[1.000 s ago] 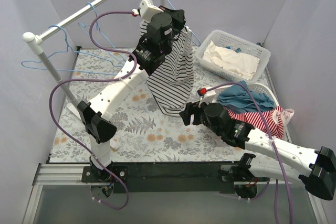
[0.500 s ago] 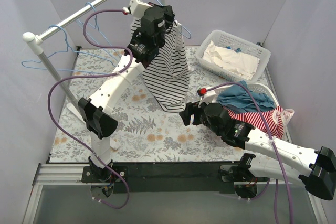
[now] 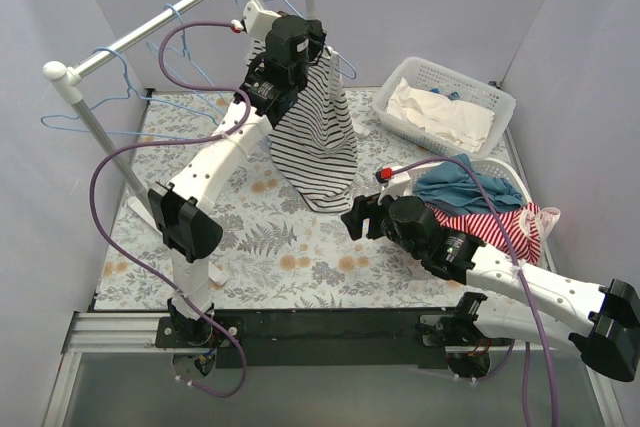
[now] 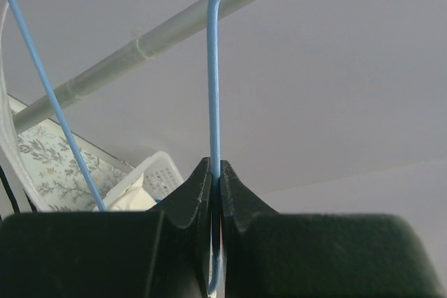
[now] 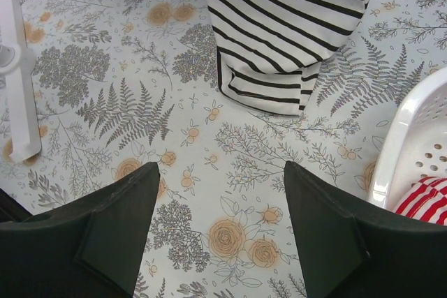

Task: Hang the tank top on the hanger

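"Where's the tank top [image 3: 318,137]?"

"Upper centre, draped on the hanger [image 4: 213,88]. My left pincer [image 4: 215,172] pinches its wire neck, which runs straight up toward the rail [image 4: 140,50]. My right pincer [image 5: 220,222] is spread, low and well apart."

Left wrist view: the hanger [image 4: 213,88] hook runs off the frame at 12 o'clock, and its lower wire is largely masked by the clamped left gripper [image 4: 216,186]. Right wrist view: the tank top [image 5: 283,26] is cropped at 12 o'clock — only its hem shows; a red-striped garment [image 5: 427,200] is cut off at 4 o'clock.
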Robot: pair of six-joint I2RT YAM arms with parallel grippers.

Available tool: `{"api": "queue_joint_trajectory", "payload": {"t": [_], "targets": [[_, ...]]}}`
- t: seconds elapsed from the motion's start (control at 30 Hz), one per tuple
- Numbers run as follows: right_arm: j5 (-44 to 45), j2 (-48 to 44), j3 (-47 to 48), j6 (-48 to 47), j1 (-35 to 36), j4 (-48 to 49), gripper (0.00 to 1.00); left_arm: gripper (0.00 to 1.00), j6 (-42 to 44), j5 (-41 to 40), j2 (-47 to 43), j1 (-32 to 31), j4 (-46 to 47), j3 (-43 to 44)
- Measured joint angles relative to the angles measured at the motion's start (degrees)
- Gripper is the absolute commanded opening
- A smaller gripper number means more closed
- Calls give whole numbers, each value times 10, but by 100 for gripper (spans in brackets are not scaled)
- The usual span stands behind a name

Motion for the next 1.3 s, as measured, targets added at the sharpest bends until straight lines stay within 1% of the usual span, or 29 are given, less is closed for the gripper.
{"api": "queue_joint_trajectory", "payload": {"t": [0.03, 0.1, 0.17, 0.2, 0.27, 0.3, 0.37, 0.4, 0.5, 0.9, 1.0, 1.13, 1.2, 1.3], "targets": [[0, 0, 0, 0, 0, 0, 80, 0, -1, 3, 1, 0, -2, -4], [0, -1, -1, 0, 0, 0, 80, 9, -2, 11, 3, 0, -2, -16], [0, -3, -5, 0, 0, 0, 80, 26, 0, 18, 3, 0, 3, -23], [0, -4, -7, 0, 0, -1, 80, 30, 2, 23, 3, 0, 3, -23], [0, -6, -9, 0, 0, -1, 81, 43, 5, 32, 2, 0, 9, -30], [0, -8, -9, 0, 0, -1, 81, 59, 9, 42, 2, 0, 11, -39], [0, -12, -9, 0, 0, -1, 81, 62, 17, 53, -3, 0, 12, -53], [0, -14, -9, -1, 0, -2, 82, 66, 18, 59, -9, -1, 14, -66], [0, -19, -9, -2, 0, -2, 82, 71, 27, 64, -36, -4, 12, -102], [0, -30, -9, -5, 0, -3, 83, 75, 114, 8, -139, -57, 32, -147], [2, -37, -7, -8, 0, -13, 83, 77, 128, 3, -154, -62, 33, -162], [10, -50, 1, -16, 0, -32, 84, 83, 171, 4, -158, -75, 33, -168], [17, -60, 9, -19, 0, -42, 84, 86, 205, 9, -158, -96, 31, -170], [35, -84, 23, -22, 0, -64, 84, 89, 244, 15, -163, -136, 27, -180]]}}
